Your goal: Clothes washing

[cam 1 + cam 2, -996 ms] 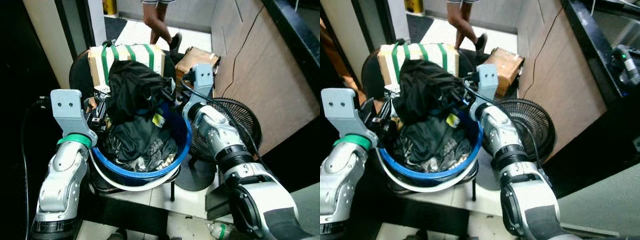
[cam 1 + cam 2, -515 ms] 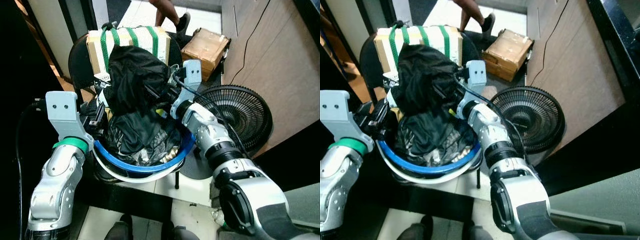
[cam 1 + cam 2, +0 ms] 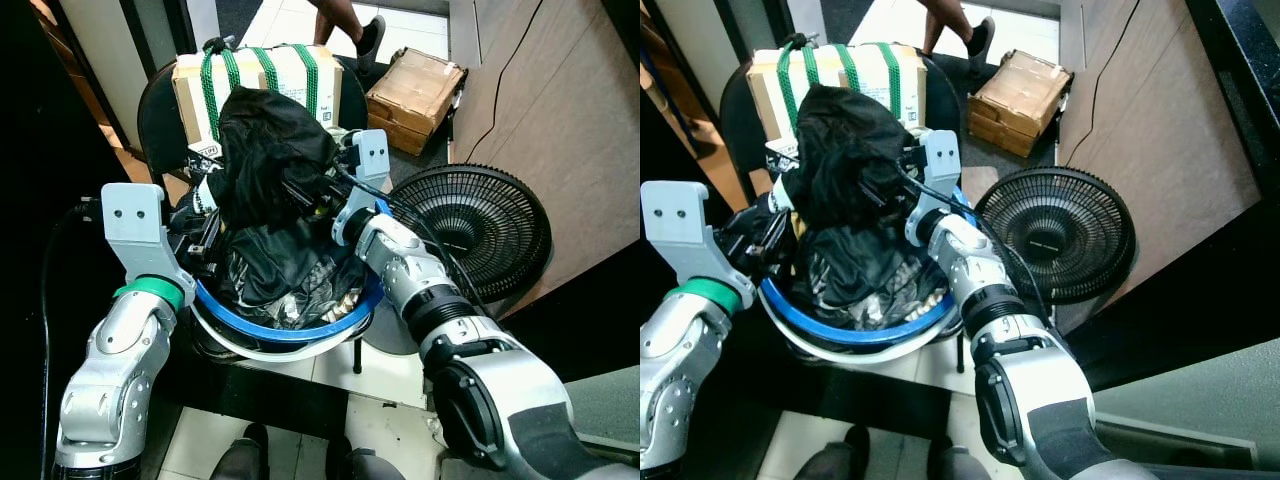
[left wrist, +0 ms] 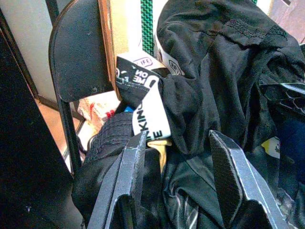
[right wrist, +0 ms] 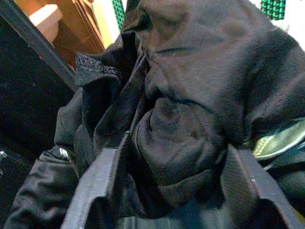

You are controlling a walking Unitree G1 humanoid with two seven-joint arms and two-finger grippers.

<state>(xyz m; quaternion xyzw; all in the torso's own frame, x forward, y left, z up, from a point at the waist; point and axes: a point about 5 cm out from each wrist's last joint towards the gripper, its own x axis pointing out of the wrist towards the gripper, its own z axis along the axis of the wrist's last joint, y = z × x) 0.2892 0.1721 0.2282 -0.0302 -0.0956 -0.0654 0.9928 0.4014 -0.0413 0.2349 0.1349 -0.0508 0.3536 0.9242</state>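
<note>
A heap of black clothes (image 3: 270, 160) stands tall in a blue basin (image 3: 290, 332) in front of me. My right gripper (image 3: 305, 195) reaches in from the right, open, its fingers pressed into the heap with a bulging fold of black cloth (image 5: 181, 129) between them. My left gripper (image 3: 205, 240) sits at the basin's left edge. It is open, and black cloth and a black-and-white label (image 4: 143, 102) lie just beyond its fingers (image 4: 128, 167).
A box with green straps (image 3: 260, 75) sits behind the basin on a black chair (image 3: 160, 110). A floor fan (image 3: 470, 225) stands close on the right, before a wooden panel wall (image 3: 560, 120). A cardboard box (image 3: 415, 90) and a person's legs (image 3: 345, 20) are farther back.
The view has tilted down and shifted. My right gripper has pushed leftward, deeper into the clothes heap. My left gripper stays at the basin's left edge.
</note>
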